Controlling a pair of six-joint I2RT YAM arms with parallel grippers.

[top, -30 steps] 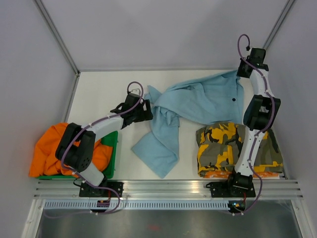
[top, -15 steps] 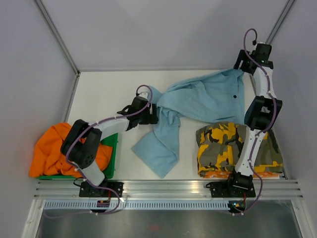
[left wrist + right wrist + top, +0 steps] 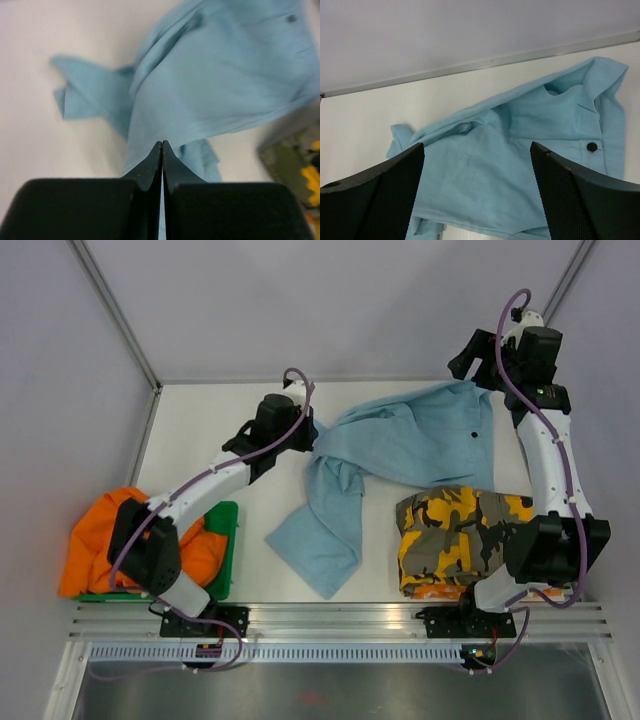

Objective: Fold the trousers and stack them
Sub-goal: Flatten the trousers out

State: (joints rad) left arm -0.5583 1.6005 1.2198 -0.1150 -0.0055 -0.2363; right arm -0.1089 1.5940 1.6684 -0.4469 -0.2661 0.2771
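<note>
Light blue trousers (image 3: 400, 445) lie crumpled across the middle of the table, waistband with a dark button (image 3: 591, 146) at the far right, one leg (image 3: 325, 535) trailing toward the near edge. My left gripper (image 3: 305, 435) is above their left edge. In the left wrist view its fingers (image 3: 161, 142) are pressed together, and the blue cloth (image 3: 200, 95) lies well below the tips. My right gripper (image 3: 468, 362) hovers raised beyond the waistband. Its jaws (image 3: 477, 150) stand wide open and hold nothing.
Folded camouflage trousers (image 3: 470, 540) lie at the near right, by the right arm's base. Orange garments (image 3: 110, 540) fill a green bin (image 3: 228, 540) at the near left. Grey walls enclose the table on three sides.
My left gripper shut above the trousers' left edge and moved toward the back wall. My right gripper opened, let go of the waistband and pulled up and back.
</note>
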